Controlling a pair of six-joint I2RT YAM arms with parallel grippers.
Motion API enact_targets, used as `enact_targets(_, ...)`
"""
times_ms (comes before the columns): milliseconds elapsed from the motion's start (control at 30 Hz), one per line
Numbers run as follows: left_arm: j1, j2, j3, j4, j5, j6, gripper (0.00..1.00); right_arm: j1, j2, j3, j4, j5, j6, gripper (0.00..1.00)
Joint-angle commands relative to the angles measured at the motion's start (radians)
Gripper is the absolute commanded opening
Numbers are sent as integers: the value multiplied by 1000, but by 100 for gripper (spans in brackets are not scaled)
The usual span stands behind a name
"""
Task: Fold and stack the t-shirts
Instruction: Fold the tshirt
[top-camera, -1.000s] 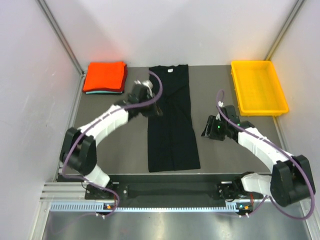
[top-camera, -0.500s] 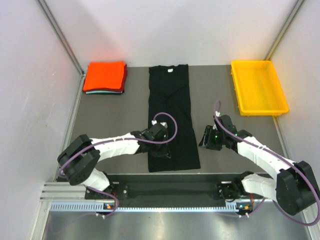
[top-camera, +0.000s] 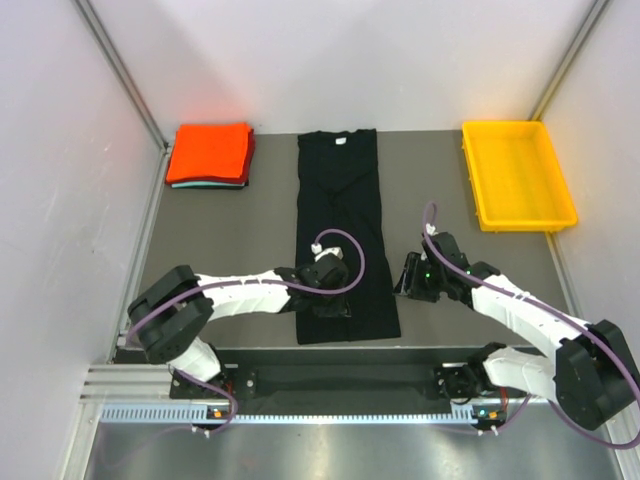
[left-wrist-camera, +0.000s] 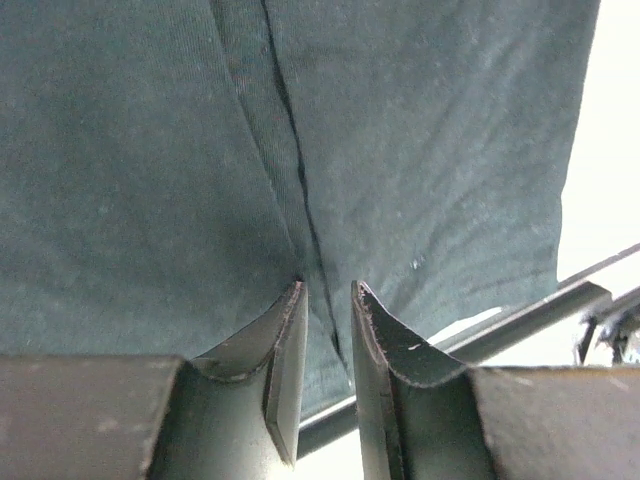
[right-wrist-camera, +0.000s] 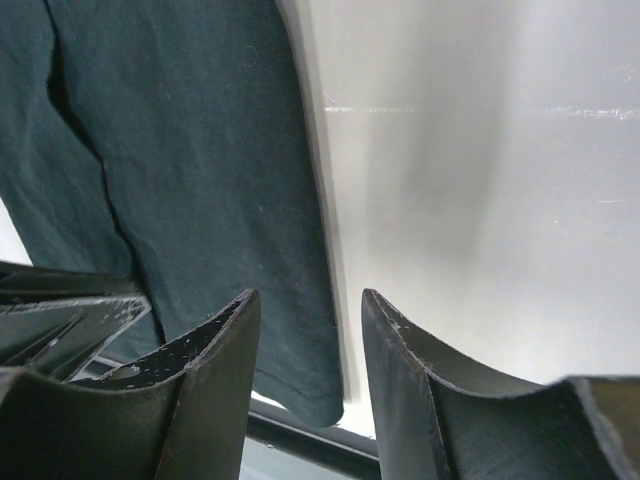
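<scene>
Black t-shirt (top-camera: 342, 195), folded into narrow lengthwise strip, lying flat, folded orange-red t-shirt (top-camera: 208, 152) far left

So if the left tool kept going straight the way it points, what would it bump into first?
The black t-shirt: the left tool points straight at its fold crease, and it looks almost on the cloth.

Grey matte counter (top-camera: 225, 250), enclosed by plain white walls (top-camera: 350, 60) at 9, 12, 3 o'clock. Metal corner posts (top-camera: 120, 72) at 11 and 1 o'clock. Aluminium rail (top-camera: 330, 413) along 6 o'clock edge. Even, soft light.
</scene>
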Motion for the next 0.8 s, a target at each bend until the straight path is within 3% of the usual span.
enact_targets(0, -12, 33, 39, 60, -36, -22, 30, 19, -16, 13, 23, 27, 2, 46)
enact_targets(300, -33, 90, 56, 58, -45, -35, 26, 17, -28, -3, 19, 44, -6, 45)
enact_targets(333, -36, 97, 62, 49, -48, -35, 24, 17, -30, -4, 20, 46, -6, 45)
enact_targets(433, -47, 94, 82, -28, -82, -48, 0, 17, -28, -7, 19, 47, -7, 46)
enact_targets(633, -93, 10, 104, -152, -173, -74, 0, 17, -18, 2, 20, 53, -9, 45)
enact_targets(767, -98, -4, 78, -152, -180, -92, 0, 17, -8, 4, 27, 53, -9, 45)
